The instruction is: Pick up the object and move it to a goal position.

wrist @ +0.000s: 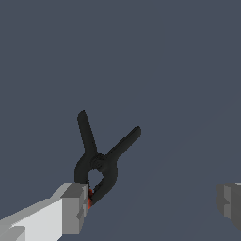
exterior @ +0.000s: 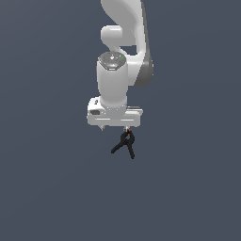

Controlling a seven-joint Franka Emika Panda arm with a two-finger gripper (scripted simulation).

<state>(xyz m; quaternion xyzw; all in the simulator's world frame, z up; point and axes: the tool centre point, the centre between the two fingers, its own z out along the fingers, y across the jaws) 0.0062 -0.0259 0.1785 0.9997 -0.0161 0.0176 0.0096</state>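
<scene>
The object (exterior: 124,143) is a small black clamp with two splayed legs and a red spot at its top, seen in the exterior view just under the white hand. In the wrist view the object (wrist: 100,162) has its red-tipped end against one finger (wrist: 75,207), legs pointing away. The other finger (wrist: 229,201) stands far off with empty space between. My gripper (wrist: 153,204) is open and holds nothing; in the exterior view the gripper (exterior: 114,128) sits right above the clamp, towards that view's left of it.
A plain dark grey-blue surface (exterior: 47,188) fills both views. The white arm (exterior: 124,42) rises above the hand. No marker for a goal position shows.
</scene>
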